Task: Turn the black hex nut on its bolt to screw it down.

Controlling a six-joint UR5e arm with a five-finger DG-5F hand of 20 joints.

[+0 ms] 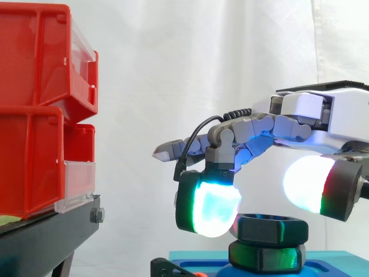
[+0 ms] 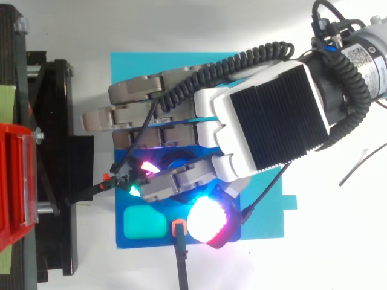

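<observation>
The black hex nut [image 1: 271, 228] sits atop a second black hex piece [image 1: 266, 257] on a blue base plate [image 2: 266, 205]; the bolt's thread is hidden. My hand [image 1: 314, 112] hovers over it from the right. One finger bends down, and its cyan-white pad [image 1: 210, 209] rests against the nut's left side. The thumb's white pad [image 1: 308, 183] hangs up to the right, just above the nut's top and apart from it. The other fingers [image 2: 139, 112] stretch out straight toward the bins. From above, the hand covers the nut.
Red bins [image 1: 34, 109] stand stacked on a black stand [image 1: 46, 236] at the left, a short gap from the plate. A green pad [image 2: 144, 222] lies on the plate's near-left corner, and black orange-tipped clips [image 2: 179, 231] grip its edge. A thin loose wire [image 2: 357, 166] lies at the right.
</observation>
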